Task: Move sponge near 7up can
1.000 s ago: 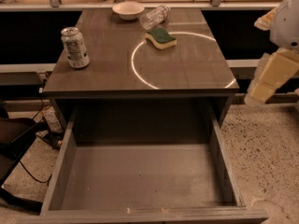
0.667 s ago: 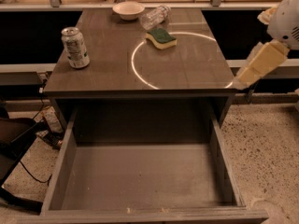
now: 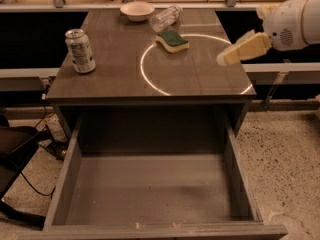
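Grey drawer (image 3: 150, 194) at 6 o'clock, pulled open below the table (image 3: 120, 79). At 3 o'clock, gripper (image 3: 227, 56) above the tabletop's right edge, apart from every object; open or closed: cannot tell. At 9 o'clock, 7up can (image 3: 80, 50), upright. At 1 o'clock, sponge (image 3: 172, 40), flat, green side up, on the far arc of the bright ring (image 3: 141, 69), well apart from the can. Beyond: clear bottle (image 3: 166, 18) just beside the sponge, bowl (image 3: 137, 10) at 12 o'clock. Status, as judged: nothing completed; reach, grasp, carry toward 9 o'clock and release outstanding.

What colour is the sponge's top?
Dark green on the sponge, camera view; hand hovers at the table's right edge.
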Robot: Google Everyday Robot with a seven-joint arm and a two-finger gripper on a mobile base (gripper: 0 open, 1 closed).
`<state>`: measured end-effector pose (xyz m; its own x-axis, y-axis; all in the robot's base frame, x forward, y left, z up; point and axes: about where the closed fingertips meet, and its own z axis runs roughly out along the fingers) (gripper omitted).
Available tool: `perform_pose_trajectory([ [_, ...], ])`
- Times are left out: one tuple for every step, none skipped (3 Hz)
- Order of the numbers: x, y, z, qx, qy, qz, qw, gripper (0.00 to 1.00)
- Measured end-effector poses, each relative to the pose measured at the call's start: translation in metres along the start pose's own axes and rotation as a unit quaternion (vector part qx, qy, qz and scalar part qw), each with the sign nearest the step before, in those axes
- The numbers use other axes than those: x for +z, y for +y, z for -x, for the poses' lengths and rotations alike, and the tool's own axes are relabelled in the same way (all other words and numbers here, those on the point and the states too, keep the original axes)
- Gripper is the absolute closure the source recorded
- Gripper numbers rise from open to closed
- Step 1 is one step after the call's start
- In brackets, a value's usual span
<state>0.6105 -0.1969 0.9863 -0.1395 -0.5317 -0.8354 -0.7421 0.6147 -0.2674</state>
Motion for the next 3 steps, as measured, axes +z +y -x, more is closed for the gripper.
perform_pose_trajectory([
  [0.024, -0.023, 0.029, 0.002, -0.108, -0.034, 0.9936, 0.0],
  [0.031, -0.03, 0.049, -0.006, -0.134, -0.058, 0.9893, 0.0],
  [0.03, -0.031, 0.048, -0.004, -0.131, -0.06, 0.9895, 0.0],
])
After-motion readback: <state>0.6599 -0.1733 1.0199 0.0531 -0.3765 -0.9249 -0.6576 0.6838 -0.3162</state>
